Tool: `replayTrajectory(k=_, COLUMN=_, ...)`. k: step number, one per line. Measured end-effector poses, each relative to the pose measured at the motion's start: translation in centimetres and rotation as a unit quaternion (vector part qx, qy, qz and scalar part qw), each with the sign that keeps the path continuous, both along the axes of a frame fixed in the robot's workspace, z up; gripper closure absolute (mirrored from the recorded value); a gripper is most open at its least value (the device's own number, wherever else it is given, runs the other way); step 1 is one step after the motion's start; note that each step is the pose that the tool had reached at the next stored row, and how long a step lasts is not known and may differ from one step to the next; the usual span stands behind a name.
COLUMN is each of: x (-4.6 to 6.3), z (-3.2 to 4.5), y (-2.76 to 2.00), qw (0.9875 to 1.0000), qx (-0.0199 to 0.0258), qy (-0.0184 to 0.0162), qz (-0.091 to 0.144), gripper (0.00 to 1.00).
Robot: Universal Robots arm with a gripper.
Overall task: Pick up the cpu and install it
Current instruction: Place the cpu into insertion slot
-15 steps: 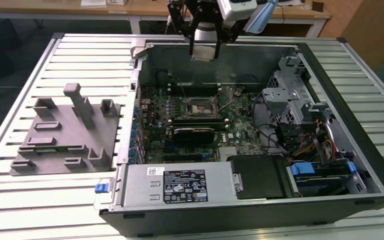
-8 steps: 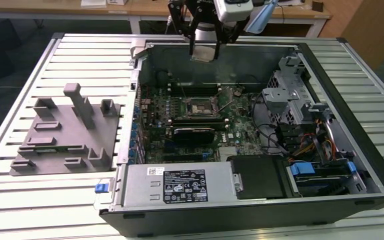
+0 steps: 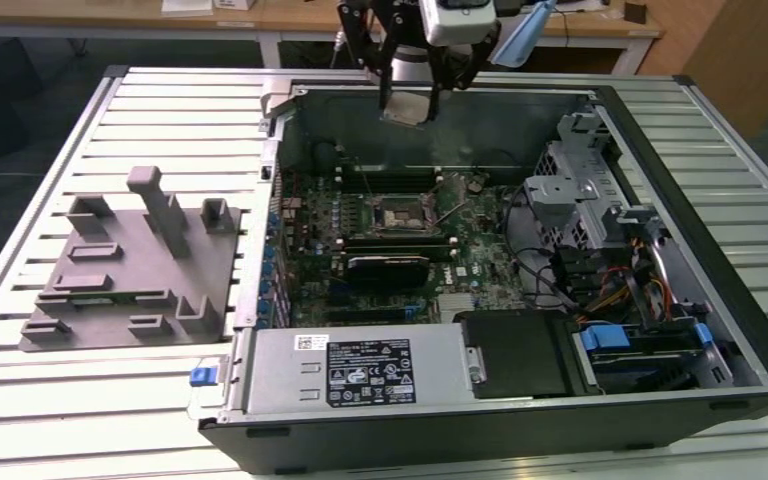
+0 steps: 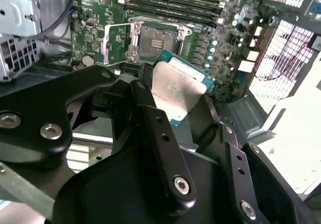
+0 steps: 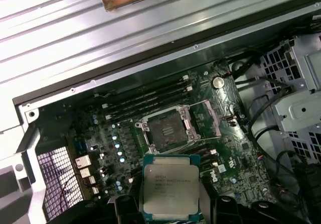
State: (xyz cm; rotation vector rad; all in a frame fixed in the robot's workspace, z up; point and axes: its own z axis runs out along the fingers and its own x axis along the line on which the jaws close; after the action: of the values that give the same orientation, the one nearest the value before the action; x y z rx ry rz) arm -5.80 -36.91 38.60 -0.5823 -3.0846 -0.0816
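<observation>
Hand [image 4: 176,101] clamped on cpu [image 5: 170,191] by opp. edges, cpu up in air over inside of case, well above open socket [image 3: 398,212], which lies only roughly below, so prob. not yet lined up

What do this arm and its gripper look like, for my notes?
The gripper is matte black, built of flat linked bars with rounded ends, pinned by silver screws. Above it the wrist is silver-grey.
</observation>
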Motion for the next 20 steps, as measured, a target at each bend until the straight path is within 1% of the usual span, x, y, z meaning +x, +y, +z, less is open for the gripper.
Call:
replayTrajectory(k=2, x=0.0, z=-0.03, y=0.01, qw=0.9999, qx=0.0, qy=0.0, qz=-0.014, gripper=0.47)
replayTrajectory(k=5, x=0.0, z=-0.06, y=0.03, qw=0.9994, qx=0.0, qy=0.0, qz=-0.034, gripper=0.47)
replayTrajectory(k=8, x=0.0, z=-0.09, y=0.04, qw=0.9985, qx=0.0, qy=0.0, qz=-0.055, gripper=0.47)
replayTrajectory(k=11, x=0.0, z=-0.13, y=0.07, qw=0.9972, qx=0.0, qy=0.0, qz=-0.075, gripper=0.47)
replayTrajectory(k=13, x=0.0, z=-0.16, y=0.09, qw=0.996, qx=0.0, qy=0.0, qz=-0.089, gripper=0.47)
replayTrajectory(k=16, x=0.0, z=-0.2, y=0.12, qw=0.9938, qx=0.0, qy=0.0, qz=-0.111, gripper=0.47)
replayTrajectory(k=18, x=0.0, z=-0.23, y=0.13, qw=0.992, qx=0.0, qy=0.0, qz=-0.126, gripper=0.47)
replayTrajectory(k=20, x=0.0, z=-0.28, y=0.14, qw=0.9899, qx=0.0, qy=0.0, qz=-0.142, gripper=0.47)
